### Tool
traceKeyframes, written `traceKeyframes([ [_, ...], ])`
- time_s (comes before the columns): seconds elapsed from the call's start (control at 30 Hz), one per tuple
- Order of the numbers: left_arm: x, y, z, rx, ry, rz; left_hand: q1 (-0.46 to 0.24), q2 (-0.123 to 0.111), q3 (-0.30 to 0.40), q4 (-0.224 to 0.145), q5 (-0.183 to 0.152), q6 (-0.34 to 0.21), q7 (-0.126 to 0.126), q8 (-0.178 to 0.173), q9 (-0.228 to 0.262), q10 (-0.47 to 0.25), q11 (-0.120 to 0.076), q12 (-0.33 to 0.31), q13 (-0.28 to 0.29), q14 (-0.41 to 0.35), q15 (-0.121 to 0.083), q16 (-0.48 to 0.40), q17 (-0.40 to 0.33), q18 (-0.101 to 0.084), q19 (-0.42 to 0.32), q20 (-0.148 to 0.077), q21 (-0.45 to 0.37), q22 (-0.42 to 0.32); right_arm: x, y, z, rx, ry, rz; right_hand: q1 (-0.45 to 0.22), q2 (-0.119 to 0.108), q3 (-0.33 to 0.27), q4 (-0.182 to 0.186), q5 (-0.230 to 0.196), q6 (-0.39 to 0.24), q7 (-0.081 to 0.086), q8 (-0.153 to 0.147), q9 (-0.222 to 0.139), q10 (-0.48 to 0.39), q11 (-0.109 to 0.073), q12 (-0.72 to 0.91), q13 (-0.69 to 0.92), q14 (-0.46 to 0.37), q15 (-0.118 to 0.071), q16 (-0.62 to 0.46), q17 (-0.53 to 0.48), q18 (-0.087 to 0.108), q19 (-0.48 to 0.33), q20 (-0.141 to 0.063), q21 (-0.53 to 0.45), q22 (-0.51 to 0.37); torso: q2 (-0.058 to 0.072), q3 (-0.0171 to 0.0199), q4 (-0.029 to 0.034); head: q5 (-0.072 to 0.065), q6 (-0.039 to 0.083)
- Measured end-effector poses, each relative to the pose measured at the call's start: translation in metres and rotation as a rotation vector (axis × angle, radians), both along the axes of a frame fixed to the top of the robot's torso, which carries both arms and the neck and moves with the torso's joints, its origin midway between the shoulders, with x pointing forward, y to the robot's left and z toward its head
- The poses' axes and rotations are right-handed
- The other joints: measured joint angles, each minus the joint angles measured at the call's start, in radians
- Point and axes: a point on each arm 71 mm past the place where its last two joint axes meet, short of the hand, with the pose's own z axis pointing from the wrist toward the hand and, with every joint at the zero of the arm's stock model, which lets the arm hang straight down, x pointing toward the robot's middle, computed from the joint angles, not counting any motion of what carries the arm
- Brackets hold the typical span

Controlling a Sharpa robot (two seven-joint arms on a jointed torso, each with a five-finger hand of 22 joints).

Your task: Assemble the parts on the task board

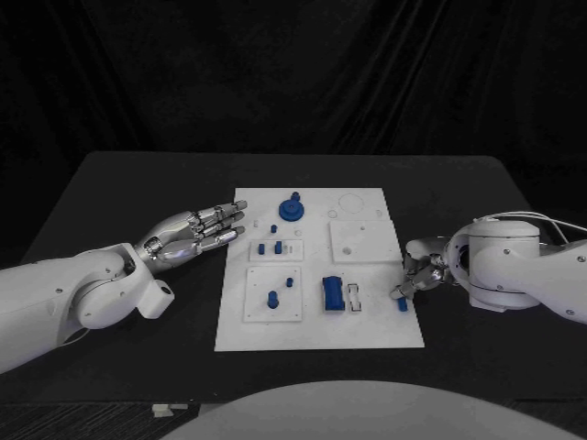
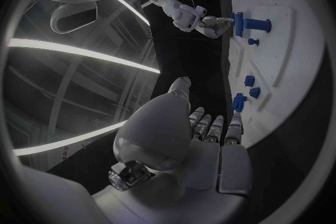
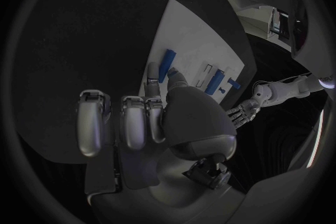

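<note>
While the white rectangular task board (image 1: 317, 332) lies mid-table in the head view, a small blue bar-shaped part (image 1: 402, 303) at its right edge seems to be pinched by the right hand (image 1: 422, 269). Beside the board's left edge, the left hand (image 2: 210, 129) is seen empty, fingers apart. From the right wrist, the bar (image 3: 167, 65) is touched; seating it in 1 slot is judged next.
</note>
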Motion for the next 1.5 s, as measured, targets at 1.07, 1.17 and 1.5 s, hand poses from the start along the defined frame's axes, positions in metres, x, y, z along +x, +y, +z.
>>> traceKeyframes([
  [1.07,-0.001,-0.002,-0.001,-0.003,0.006,-0.009,0.000,0.000,0.003,-0.003,0.000,0.000,0.000,0.000,0.000,0.001,0.001,0.000,0.000,0.000,0.000,0.000,-0.001,0.000,0.000,0.000,0.000,0.000,-0.010,0.018,-0.003,0.182,-0.004,-0.119,0.000,-0.106,0.396,-0.202,0.242,-0.086,0.033,0.068,-0.038,0.000,0.043,0.000,0.000,-0.005,0.034,0.002,0.000,0.016,0.000,0.025,-0.044,0.001,0.000,0.0000,0.0000,0.012,0.000],
  [1.17,-0.001,-0.002,-0.001,-0.003,0.007,-0.009,0.000,0.000,0.003,-0.003,0.000,0.000,0.000,0.000,0.000,0.001,0.001,0.000,0.000,0.000,0.000,0.000,-0.001,0.000,0.000,0.000,0.000,0.000,-0.013,0.020,-0.004,0.242,0.018,-0.177,-0.005,-0.105,0.406,-0.212,0.231,-0.091,0.028,0.071,-0.036,0.000,0.043,0.000,0.000,-0.005,0.034,0.002,0.000,0.016,0.000,0.025,-0.040,0.001,0.000,0.0001,0.0000,0.012,0.000],
  [1.5,-0.001,-0.002,-0.001,-0.004,0.008,-0.011,0.000,0.000,0.003,-0.003,0.000,0.000,0.000,0.000,0.000,0.005,0.005,0.000,0.000,0.000,0.000,0.000,0.000,0.000,0.000,0.000,0.000,0.000,-0.018,0.025,-0.006,0.404,0.110,-0.343,-0.019,-0.104,0.442,-0.234,0.259,-0.090,0.025,0.085,-0.024,0.000,0.035,0.000,0.001,-0.005,0.034,0.005,0.000,0.016,0.000,0.025,-0.029,0.001,0.000,0.0002,0.0000,0.011,0.000],
])
